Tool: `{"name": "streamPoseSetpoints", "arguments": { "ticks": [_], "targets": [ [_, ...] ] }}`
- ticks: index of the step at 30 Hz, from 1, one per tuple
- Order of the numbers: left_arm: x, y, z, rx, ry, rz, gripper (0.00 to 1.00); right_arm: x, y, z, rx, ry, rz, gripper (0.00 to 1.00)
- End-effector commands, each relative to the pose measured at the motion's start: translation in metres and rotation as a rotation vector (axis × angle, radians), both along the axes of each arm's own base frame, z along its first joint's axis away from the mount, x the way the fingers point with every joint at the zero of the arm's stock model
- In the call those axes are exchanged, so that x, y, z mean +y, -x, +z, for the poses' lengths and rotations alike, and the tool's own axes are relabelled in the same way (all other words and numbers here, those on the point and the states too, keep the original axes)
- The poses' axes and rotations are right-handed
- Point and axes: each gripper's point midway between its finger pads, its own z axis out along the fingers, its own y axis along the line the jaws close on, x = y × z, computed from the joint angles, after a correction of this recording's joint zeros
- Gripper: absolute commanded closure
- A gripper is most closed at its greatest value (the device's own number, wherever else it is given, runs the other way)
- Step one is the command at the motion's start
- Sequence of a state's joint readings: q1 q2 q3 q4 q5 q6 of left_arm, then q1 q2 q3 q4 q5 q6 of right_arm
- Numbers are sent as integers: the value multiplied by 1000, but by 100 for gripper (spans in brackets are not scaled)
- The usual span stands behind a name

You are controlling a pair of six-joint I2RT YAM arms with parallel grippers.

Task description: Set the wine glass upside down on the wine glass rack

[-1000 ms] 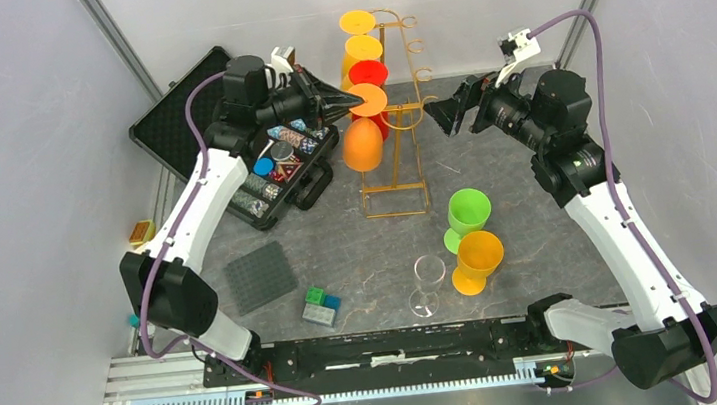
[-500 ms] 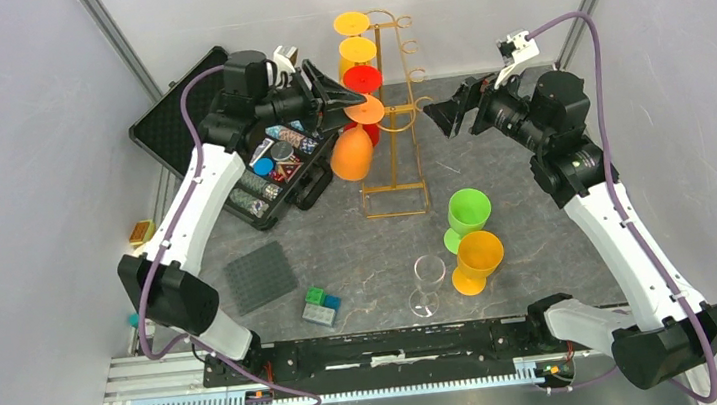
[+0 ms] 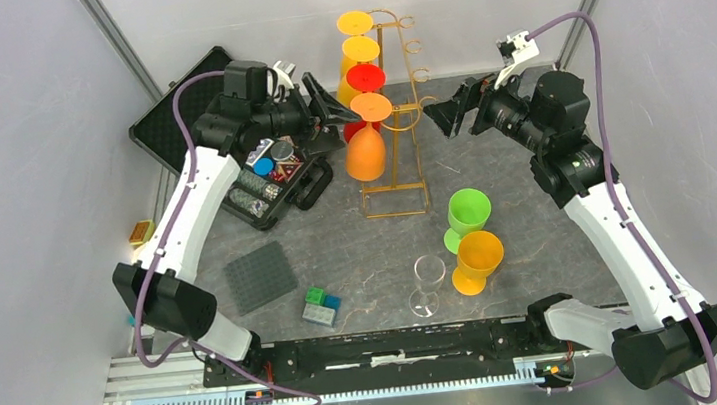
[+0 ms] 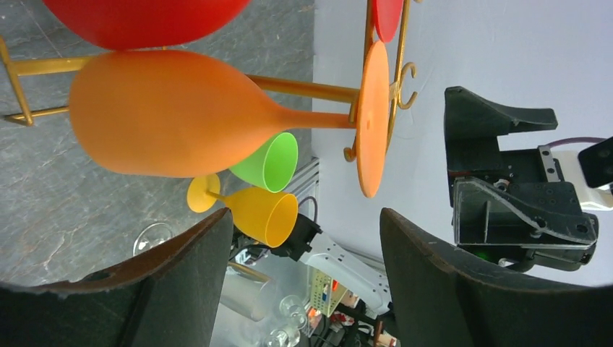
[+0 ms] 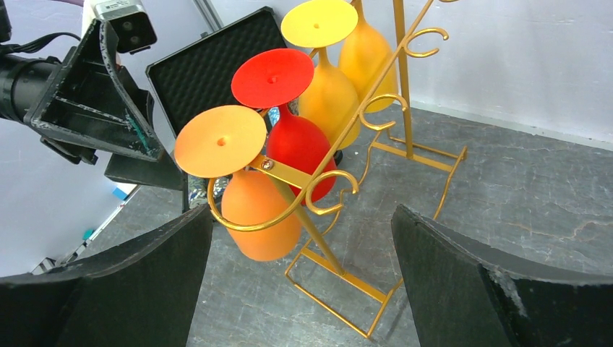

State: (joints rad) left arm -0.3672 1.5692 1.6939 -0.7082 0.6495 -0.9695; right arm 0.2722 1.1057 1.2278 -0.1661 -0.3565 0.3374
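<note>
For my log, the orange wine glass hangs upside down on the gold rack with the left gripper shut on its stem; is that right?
Not quite: the left wrist view shows the left gripper open, clear of the orange wine glass, which does hang upside down on the gold rack.

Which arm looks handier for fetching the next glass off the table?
Right, probably. The green glass, amber glass and clear glass stand on its side of the table, the rack has empty hooks facing it, and the right gripper is open and empty. The left gripper, also open, sits farther off.
</note>
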Motion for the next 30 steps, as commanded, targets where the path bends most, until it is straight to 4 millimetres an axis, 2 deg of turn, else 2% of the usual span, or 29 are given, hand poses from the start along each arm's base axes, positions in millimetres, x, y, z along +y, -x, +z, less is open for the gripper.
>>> {"name": "streamPoseSetpoints", "arguments": {
  "ticks": [1,8,17,21,30],
  "targets": [
    [10,19,22,-113,-21,-20,21,-2,4,13,-42,-23,-4,2],
    [16,38,14,-123,-36,-35,23,-5,5,5,-31,-11,-18,2],
    [17,66,-9,-110,-68,-79,23,-39,14,-37,14,203,-132,2],
    [6,79,-13,-144,-90,-142,26,-45,22,-52,38,246,-142,2],
    [-40,125,-32,-212,-187,-337,31,-45,24,-76,88,260,-135,2]
  ]
}}
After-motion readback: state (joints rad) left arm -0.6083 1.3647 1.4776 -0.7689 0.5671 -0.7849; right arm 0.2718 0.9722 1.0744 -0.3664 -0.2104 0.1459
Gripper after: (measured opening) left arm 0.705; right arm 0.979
